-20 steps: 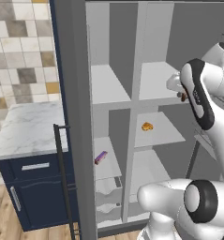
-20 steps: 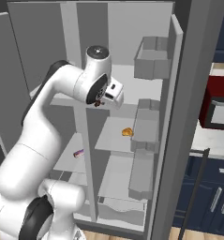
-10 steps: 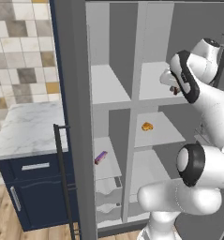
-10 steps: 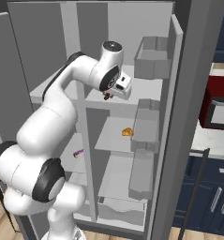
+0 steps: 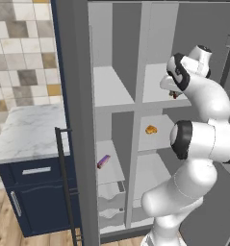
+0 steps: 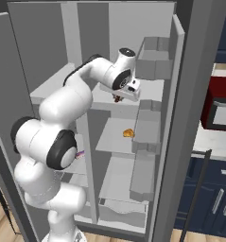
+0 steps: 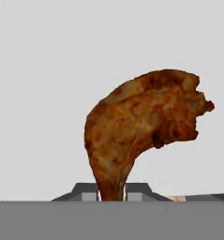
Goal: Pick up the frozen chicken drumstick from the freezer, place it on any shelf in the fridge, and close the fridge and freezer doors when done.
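The pincer [image 7: 111, 192] is clamped on the thin end of the drumstick [image 7: 141, 126], holding it just above the fridge's [image 6: 133, 142] top shelf [image 6: 150, 92].

Rough, lumpy reddish-brown frozen chicken drumstick [image 7: 146, 126] with a mottled matt skin, smooth matt white shelf [image 6: 152, 92], plain matt grey fridge [image 5: 193, 29] walls, glossy white arm shell, veined marble table [image 5: 25, 132], glazed mottled wall tiles [image 5: 20, 57], wood-grain floor [image 5: 3, 221]
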Controlling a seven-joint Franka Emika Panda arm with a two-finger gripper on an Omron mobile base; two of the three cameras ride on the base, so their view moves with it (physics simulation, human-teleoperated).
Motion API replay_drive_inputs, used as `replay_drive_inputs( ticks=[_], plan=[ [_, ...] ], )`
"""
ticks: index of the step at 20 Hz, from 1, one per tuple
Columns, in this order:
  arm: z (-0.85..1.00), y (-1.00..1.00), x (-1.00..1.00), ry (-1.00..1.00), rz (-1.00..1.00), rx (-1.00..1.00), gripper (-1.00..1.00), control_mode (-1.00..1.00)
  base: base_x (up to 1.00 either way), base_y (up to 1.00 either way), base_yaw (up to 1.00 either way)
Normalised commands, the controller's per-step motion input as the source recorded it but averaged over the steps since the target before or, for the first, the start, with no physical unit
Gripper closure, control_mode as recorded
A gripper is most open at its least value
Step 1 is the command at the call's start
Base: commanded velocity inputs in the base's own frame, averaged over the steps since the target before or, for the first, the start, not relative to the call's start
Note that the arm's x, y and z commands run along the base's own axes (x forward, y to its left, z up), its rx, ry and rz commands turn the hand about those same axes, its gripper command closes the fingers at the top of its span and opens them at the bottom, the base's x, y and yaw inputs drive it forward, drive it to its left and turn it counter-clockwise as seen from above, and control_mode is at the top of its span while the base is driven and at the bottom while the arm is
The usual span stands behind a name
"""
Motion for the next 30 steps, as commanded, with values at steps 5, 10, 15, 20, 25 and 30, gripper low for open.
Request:
replay_drive_inputs(
  ticks=[5,10,15,20,25,30],
  plan=[
    [-0.53,0.0,0.84,0.0,0.05,0.0,1.0,-1.0,0.0,0.0,0.0],
    [-0.47,0.0,0.6,0.0,0.06,0.0,1.0,-1.0,0.0,0.0,0.0],
    [-0.53,0.14,0.63,0.02,0.04,0.0,-1.0,-1.0,0.0,0.0,0.0],
    [-0.48,0.5,-0.14,-0.07,0.0,-0.05,-1.0,-1.0,0.0,0.0,0.0],
    [-0.23,0.31,-0.4,-0.1,0.0,-0.03,-1.0,-1.0,0.0,0.0,0.0],
    [-0.02,-0.02,-0.84,-0.21,-0.08,0.0,-1.0,-1.0,0.0,0.0,0.0]
  ],
)
